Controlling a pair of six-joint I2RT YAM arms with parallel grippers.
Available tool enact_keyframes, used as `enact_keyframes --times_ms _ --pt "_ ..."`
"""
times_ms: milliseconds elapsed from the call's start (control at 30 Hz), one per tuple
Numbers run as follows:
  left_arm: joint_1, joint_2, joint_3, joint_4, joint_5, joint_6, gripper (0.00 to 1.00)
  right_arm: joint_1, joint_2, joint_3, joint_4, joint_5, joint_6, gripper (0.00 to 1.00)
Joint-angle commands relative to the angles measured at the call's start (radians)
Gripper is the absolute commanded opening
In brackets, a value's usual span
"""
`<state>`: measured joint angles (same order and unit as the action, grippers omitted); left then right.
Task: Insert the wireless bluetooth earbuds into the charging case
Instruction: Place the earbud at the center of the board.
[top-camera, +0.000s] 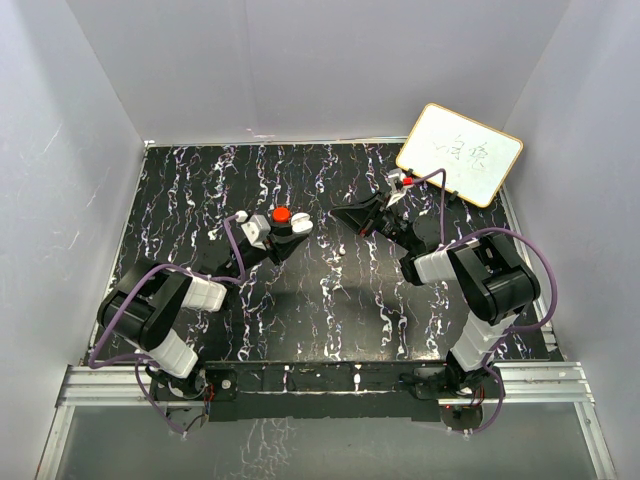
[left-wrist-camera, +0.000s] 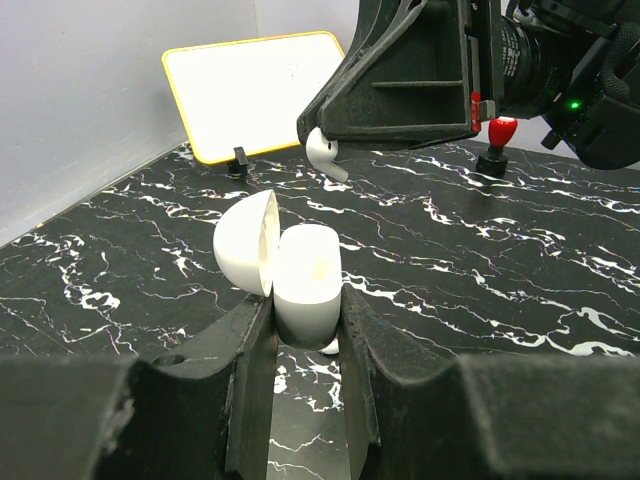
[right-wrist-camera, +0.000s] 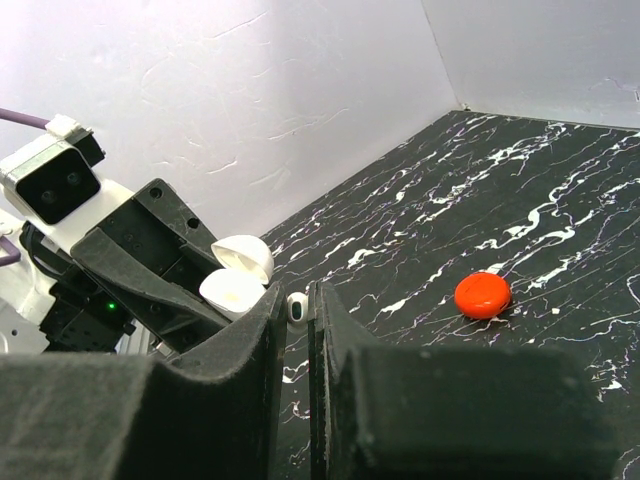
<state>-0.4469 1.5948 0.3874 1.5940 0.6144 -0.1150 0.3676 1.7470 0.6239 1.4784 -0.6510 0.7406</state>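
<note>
The charging case (left-wrist-camera: 305, 275) is white and egg-shaped, with its lid (left-wrist-camera: 245, 250) hinged open to the left. My left gripper (left-wrist-camera: 305, 310) is shut on the case body and holds it upright well above the table. It also shows in the right wrist view (right-wrist-camera: 232, 288). My right gripper (right-wrist-camera: 297, 310) is shut on a small white earbud (right-wrist-camera: 297, 306). Seen from the left wrist, that earbud (left-wrist-camera: 325, 152) hangs at the right gripper's tip, above and beyond the open case. A small white piece (left-wrist-camera: 330, 347) lies under the case; I cannot tell what it is. No red-and-dark earbuds show.
A red round puck (top-camera: 281, 214) lies on the black marbled table just behind the left gripper (top-camera: 292, 234). A yellow-framed whiteboard (top-camera: 460, 153) leans at the back right, with a small red-topped black post (left-wrist-camera: 500, 135) near it. White walls enclose the table.
</note>
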Motion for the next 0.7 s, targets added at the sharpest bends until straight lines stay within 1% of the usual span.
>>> enact_keyframes --times_ms 0,667 --pt "0.002 -0.037 0.011 0.192 0.018 0.009 0.0 0.007 -0.035 0.001 0.336 0.004 -0.017 0.0" --pt "0.003 -0.048 0.007 0.192 0.015 0.011 0.0 0.007 -0.037 0.001 0.335 0.008 -0.024 0.0"
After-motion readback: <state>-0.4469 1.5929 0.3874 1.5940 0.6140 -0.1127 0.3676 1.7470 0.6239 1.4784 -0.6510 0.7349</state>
